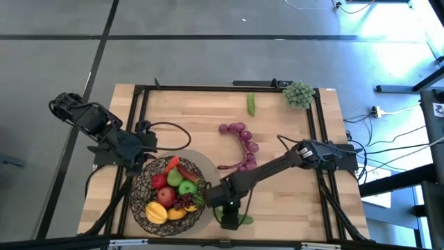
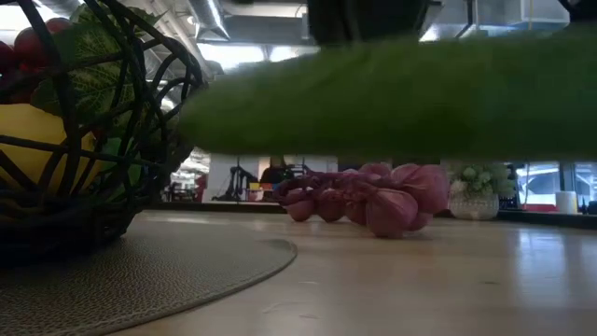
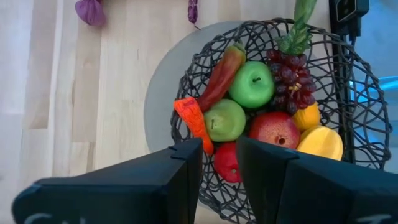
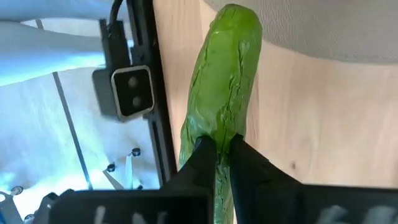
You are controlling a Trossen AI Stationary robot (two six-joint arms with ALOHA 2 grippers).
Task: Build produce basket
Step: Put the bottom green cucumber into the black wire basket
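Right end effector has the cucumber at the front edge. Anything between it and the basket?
Nothing visible on the table between them. The cucumber in the right end effector lies just beside the grey mat. The basket rim rises above it and fruit fills it.

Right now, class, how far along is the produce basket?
Done: apples, chili and grapes sit in the basket. In hand: the right gripper is shut on a cucumber beside it. Left: a string of purple onions and a small cucumber remain on the table.
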